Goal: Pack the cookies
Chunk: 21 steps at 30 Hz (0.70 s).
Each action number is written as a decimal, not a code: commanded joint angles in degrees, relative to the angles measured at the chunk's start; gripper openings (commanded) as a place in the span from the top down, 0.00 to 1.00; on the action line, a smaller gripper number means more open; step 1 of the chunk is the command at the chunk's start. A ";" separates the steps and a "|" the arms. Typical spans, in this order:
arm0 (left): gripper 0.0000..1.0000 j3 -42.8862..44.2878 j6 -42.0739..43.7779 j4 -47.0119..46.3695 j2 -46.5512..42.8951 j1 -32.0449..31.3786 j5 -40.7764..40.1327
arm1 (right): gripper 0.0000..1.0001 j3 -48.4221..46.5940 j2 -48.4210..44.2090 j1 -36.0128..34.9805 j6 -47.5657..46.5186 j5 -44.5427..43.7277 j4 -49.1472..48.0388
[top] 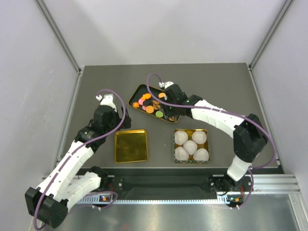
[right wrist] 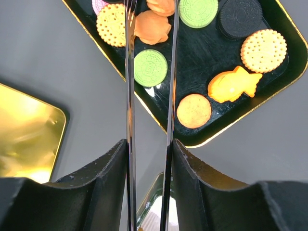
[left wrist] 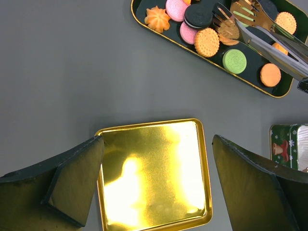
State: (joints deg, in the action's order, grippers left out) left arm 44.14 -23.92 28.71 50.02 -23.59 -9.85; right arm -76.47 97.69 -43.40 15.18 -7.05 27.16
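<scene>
The cookies [top: 149, 103] are orange, green, pink and black pieces lying in a dark gold-rimmed tray [top: 137, 89]. They also show in the left wrist view [left wrist: 207, 42] and the right wrist view [right wrist: 150, 67]. My right gripper [top: 169, 114] [right wrist: 148, 144] is shut on metal tongs [right wrist: 129, 96] [left wrist: 262, 36]. The tong arms reach over the tray, either side of an orange cookie [right wrist: 151, 26]. I cannot tell whether they touch it. My left gripper [top: 109, 124] [left wrist: 158, 138] is open and empty above the far edge of an empty gold tray [left wrist: 154, 173] [top: 131, 146].
A gold tin [top: 191, 130] holding several white paper cups [top: 190, 146] sits to the right of the gold tray, near the right arm. Its corner shows in the left wrist view [left wrist: 284, 144]. Grey walls close in the table on three sides.
</scene>
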 commanded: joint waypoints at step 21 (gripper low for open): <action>0.01 1.56 0.37 -0.85 -0.71 0.22 -0.09 | 0.77 -0.88 -3.20 0.07 0.46 -1.04 -2.11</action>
State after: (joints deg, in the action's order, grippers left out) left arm 44.14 -23.92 28.71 50.02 -23.59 -9.85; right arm -76.40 97.69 -43.33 15.49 -7.46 27.05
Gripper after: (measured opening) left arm 0.991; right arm 0.276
